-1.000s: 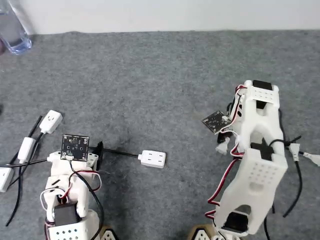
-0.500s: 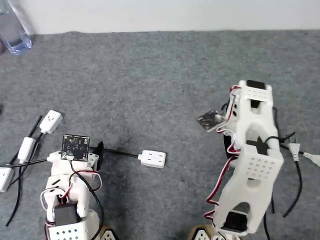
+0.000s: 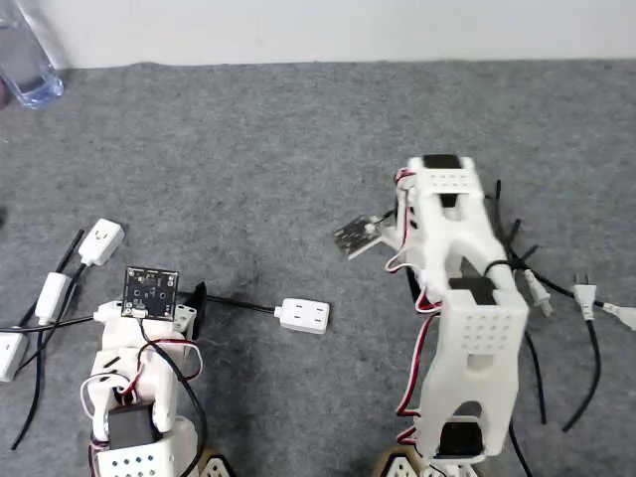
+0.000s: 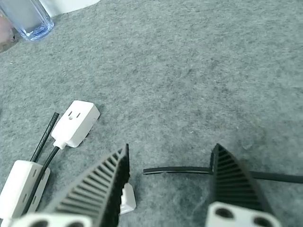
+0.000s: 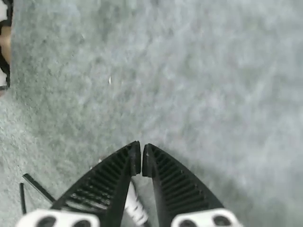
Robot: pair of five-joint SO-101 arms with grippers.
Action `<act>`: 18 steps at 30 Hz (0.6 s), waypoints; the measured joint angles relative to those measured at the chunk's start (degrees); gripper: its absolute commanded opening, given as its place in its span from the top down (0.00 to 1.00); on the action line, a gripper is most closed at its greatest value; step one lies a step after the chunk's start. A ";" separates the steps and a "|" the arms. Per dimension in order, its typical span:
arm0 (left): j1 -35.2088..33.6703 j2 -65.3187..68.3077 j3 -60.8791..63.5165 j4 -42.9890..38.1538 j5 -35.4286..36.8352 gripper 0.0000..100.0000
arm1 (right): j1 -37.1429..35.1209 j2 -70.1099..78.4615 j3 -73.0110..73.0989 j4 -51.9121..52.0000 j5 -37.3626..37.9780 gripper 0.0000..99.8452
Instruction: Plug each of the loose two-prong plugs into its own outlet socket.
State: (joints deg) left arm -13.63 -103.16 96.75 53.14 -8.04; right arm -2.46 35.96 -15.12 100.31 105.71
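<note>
nothing plugged in yet: every pairing is left to do
high view: a loose plug (image 3: 586, 296) and a second plug (image 3: 537, 288) lie at 3 o'clock on the worktop (image 3: 298, 149), one socket (image 3: 303, 316) at 7, another socket (image 3: 101, 241) at 9, none joined; the right arm (image 3: 462, 298) has swung from 3 o'clock toward centre, baring the second plug. left wrist view: left tool (image 4: 170, 151) released, straddling a black cord (image 4: 175, 170). right wrist view: right tool (image 5: 141, 147) clenched, no plug clearly in it.

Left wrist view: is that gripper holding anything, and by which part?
Nothing. The left gripper is open; the thin black cord lies loose on the grey mat.
</note>
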 measured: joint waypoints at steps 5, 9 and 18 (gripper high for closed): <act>0.00 0.00 0.00 0.00 0.00 0.74 | 4.13 -14.86 4.48 0.00 -3.34 0.89; 0.00 0.00 0.00 0.00 0.00 0.74 | 9.85 -26.81 16.70 0.00 2.99 0.82; 0.00 0.00 0.00 0.00 0.00 0.74 | 23.30 -34.46 34.29 -9.32 20.75 0.85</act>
State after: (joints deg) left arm -13.63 -103.16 96.75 53.14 -8.04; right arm 20.84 1.49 19.16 90.99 126.46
